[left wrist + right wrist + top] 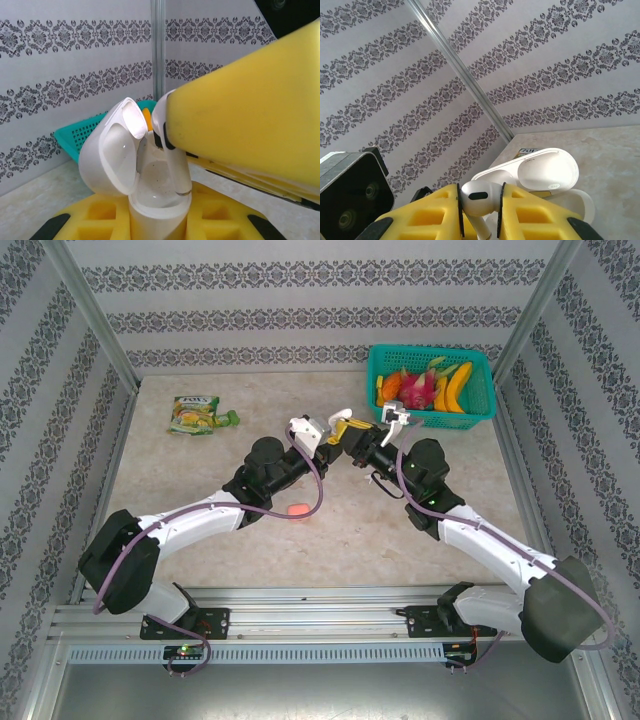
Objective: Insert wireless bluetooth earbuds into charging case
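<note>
Up above the table's middle, my left gripper (338, 432) is shut on the base of a white charging case (157, 200), which stands upright with its lid (107, 152) flipped open to the left. My right gripper (360, 443) is shut on a white earbud (481, 198), pinching its head between the yellow fingers (535, 217). In the left wrist view the earbud's stem (179, 167) reaches down into the open case at its right side. The right wrist view shows the open lid (547, 171) just behind the earbud.
A small pink object (297, 509) lies on the table under the left arm. A teal basket (484, 410) of toy fruit stands at the back right. A green snack pouch (198, 415) lies at the back left.
</note>
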Robot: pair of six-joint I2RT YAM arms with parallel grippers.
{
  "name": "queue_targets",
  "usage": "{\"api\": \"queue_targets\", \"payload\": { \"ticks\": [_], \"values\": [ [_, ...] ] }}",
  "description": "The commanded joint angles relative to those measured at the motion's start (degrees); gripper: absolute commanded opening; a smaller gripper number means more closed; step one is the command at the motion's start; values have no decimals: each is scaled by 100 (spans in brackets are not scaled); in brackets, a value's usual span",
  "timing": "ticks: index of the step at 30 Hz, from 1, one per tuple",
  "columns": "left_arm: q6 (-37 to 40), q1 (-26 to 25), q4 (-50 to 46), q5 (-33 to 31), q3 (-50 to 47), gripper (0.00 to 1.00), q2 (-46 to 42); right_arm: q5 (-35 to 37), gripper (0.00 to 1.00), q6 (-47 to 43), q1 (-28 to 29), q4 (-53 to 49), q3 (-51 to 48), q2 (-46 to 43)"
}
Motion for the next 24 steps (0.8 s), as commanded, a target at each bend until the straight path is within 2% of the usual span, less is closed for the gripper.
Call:
{"api": "queue_targets", "payload": {
  "ticks": [1, 15, 24],
  "values": [
    [-80, -6, 155, 255, 240, 0, 6, -73, 20, 31, -77, 105, 107, 109],
    [-81, -5, 235, 209, 244, 0, -16, -315, 20, -432, -61, -376, -35, 136],
    [-71, -5, 229, 221, 258, 0, -2, -176, 20, -1019, 69, -951, 91, 221]
  ]
}}
